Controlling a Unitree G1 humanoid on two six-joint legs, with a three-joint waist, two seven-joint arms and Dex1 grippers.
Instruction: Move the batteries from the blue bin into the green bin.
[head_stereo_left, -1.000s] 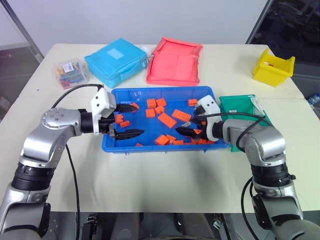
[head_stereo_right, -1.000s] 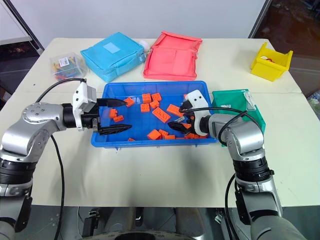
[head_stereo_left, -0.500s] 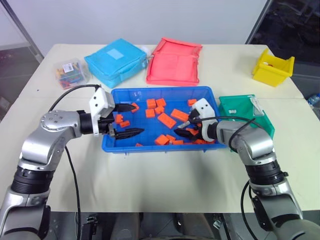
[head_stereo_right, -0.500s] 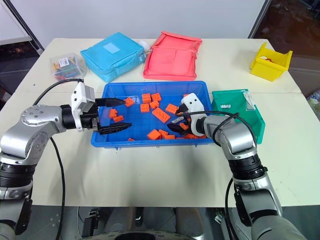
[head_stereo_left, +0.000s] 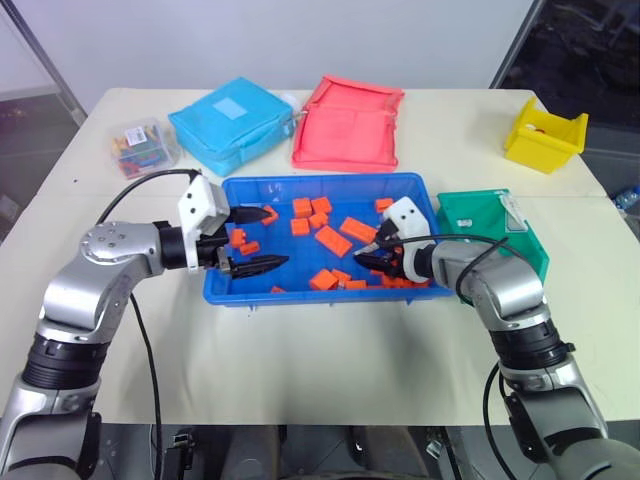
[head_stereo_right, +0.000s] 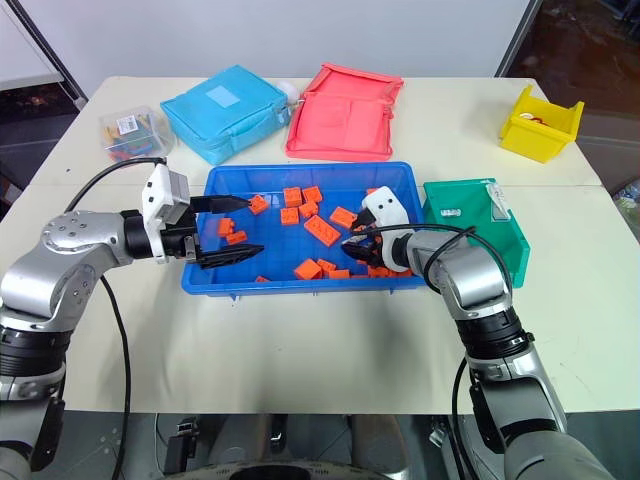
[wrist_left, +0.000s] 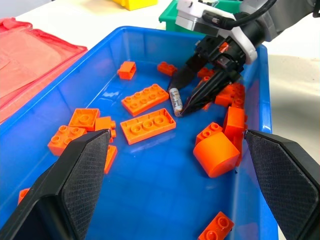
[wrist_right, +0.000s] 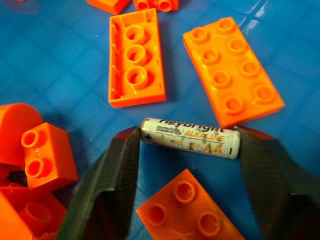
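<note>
The blue bin sits mid-table with several orange blocks in it. One battery, a slim silvery cylinder with printed lettering, lies on the bin floor among the blocks, also seen from the left wrist as the battery. My right gripper is low in the bin's right part, its two fingers pressed against the battery's two ends. My left gripper hovers open over the bin's left part, holding nothing. The green bin stands just right of the blue bin, with a small pale item inside.
A yellow bin stands at the far right. A light-blue pouch and a red pouch lie behind the blue bin. A clear box of coloured bits sits at the far left.
My right gripper's fingers have narrowed from wide open onto the battery's ends. The left arm has stayed still.
</note>
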